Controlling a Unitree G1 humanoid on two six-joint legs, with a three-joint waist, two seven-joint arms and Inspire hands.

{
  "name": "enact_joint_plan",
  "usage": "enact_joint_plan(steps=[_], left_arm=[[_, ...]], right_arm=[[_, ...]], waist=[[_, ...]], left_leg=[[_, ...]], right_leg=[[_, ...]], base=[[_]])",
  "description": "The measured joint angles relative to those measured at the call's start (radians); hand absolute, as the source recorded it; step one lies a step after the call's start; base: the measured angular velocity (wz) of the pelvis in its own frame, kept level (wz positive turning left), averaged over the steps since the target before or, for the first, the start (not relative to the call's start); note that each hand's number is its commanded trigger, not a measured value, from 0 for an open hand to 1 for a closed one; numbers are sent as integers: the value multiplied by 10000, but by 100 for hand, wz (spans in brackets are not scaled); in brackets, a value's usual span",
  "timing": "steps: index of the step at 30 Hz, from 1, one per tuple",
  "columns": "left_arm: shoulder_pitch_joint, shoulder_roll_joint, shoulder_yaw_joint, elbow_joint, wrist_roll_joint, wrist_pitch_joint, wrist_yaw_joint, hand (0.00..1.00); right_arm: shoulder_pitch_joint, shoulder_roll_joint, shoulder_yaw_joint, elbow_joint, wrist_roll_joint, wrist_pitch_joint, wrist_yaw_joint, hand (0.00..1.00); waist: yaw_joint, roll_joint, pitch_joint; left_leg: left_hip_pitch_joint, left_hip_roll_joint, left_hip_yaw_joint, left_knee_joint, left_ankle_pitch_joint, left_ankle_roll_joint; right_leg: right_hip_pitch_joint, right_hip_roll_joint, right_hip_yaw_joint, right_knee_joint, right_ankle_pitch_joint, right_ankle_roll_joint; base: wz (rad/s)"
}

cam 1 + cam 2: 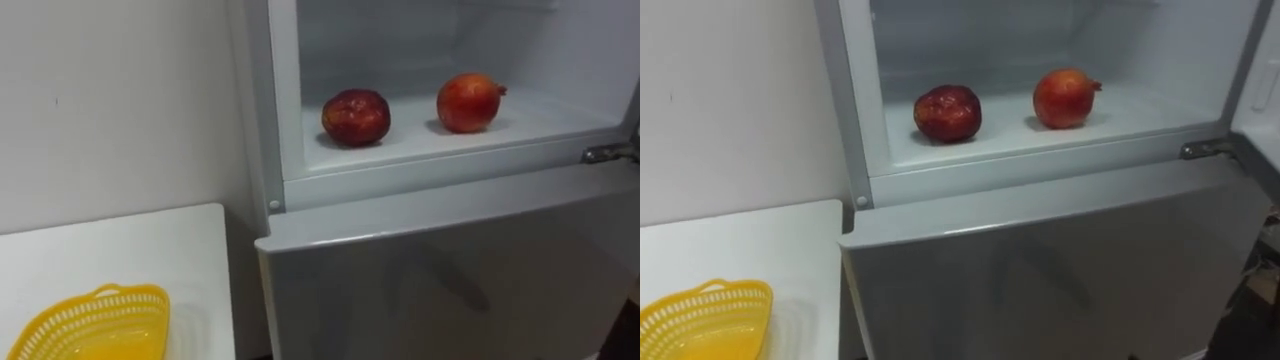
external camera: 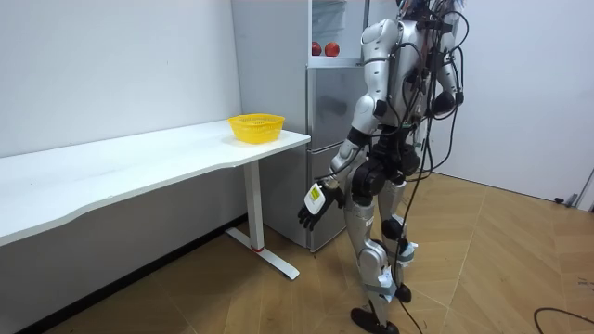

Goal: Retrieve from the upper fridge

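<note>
The top part of the fridge (image 1: 440, 190) is open. Two pomegranates sit apart on its white shelf: a dark red pomegranate (image 1: 355, 117) on the left and a brighter pomegranate (image 1: 469, 102) on the right. A yellow basket (image 1: 95, 325) sits on the white counter (image 1: 120, 255) beside the fridge.

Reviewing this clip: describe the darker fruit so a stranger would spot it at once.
The grey fridge beside the white table has its upper compartment open. Two red fruits sit apart on its shelf. The darker fruit is the left one, nearer the table, deep maroon; its neighbour is brighter orange-red with a small crown.
</note>
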Motion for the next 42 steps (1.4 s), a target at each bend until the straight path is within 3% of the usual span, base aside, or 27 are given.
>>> enact_joint_plan(steps=[3, 9, 11, 13, 17, 20, 26, 28, 38, 42], left_arm=[[31, 102, -23, 171, 7, -10, -19, 0], [-15, 183, -349, 534, 64, 65, -213, 0], [-89, 274, -587, 534, 54, 71, -321, 0], [-212, 452, -918, 640, 46, 78, -491, 0], [-267, 534, -1154, 726, 43, 165, -690, 0], [-429, 560, -1350, 852, 46, 202, -773, 0], [-628, 552, -1584, 867, 61, 207, -719, 0], [-642, 552, -1587, 864, 61, 207, -664, 0], [-690, 624, -1566, 883, 51, 199, -781, 0], [-669, 673, -1529, 988, 45, 204, -786, 0]], right_arm=[[-51, -2, 47, -635, -235, -321, -288, 0], [-42, -133, 292, -1402, -707, -441, -703, 0], [-88, -240, 431, -1541, -808, -613, -831, 0], [-169, -387, 742, -1751, -834, -618, -993, 0], [-234, -483, 1075, -2121, -1009, -633, -1334, 0], [-838, -659, 1366, -2147, -1121, -654, -1728, 0], [-1382, -984, 2112, -2199, -1283, -1145, -2508, 0], [-1444, -1034, 2390, -2198, -1347, -1158, -2619, 0], [-2292, -1051, 2502, -2211, -1724, -1261, -2664, 0], [-2615, -1357, 2483, -2248, -1051, -1288, -2720, 0]], waist=[[22, -4, -25], [61, 14, -26], [56, 30, -34], [118, 28, -32], [181, 74, -2], [229, 83, 8], [610, 78, 3], [742, 29, -14], [960, -143, 62], [1023, -243, 41]], left_leg=[[-26, 28, 54, 3, 0, 0], [-204, 25, 75, 5, -1, -1], [-284, 25, 75, 9, -1, -1], [-323, 24, 75, 7, -1, -1], [-317, 25, 70, 3, -1, 1], [-323, 29, 71, -22, -1, 1], [-304, 52, 72, -132, 0, 2], [-311, 55, 67, -119, 1, 1], [-325, 80, -96, -105, 2, 2], [-291, 89, -180, -90, 3, -1]], right_leg=[[-14, 29, 22, 2, 37, -21], [-186, 27, 45, -32, 162, 25], [-245, 25, 38, -59, 218, 43], [-276, 25, 33, -48, 262, 54], [-254, 24, 1, -62, 284, 64], [-300, 27, -10, -13, 298, 62], [-299, 72, -12, -46, 326, 44], [-290, 69, -19, -68, 329, 41], [-217, 11, -472, -100, 329, 40], [-125, 15, -508, -128, 328, 40]], base=[[-6], [0], [2], [0], [2], [0], [0], [0], [5], [6]])
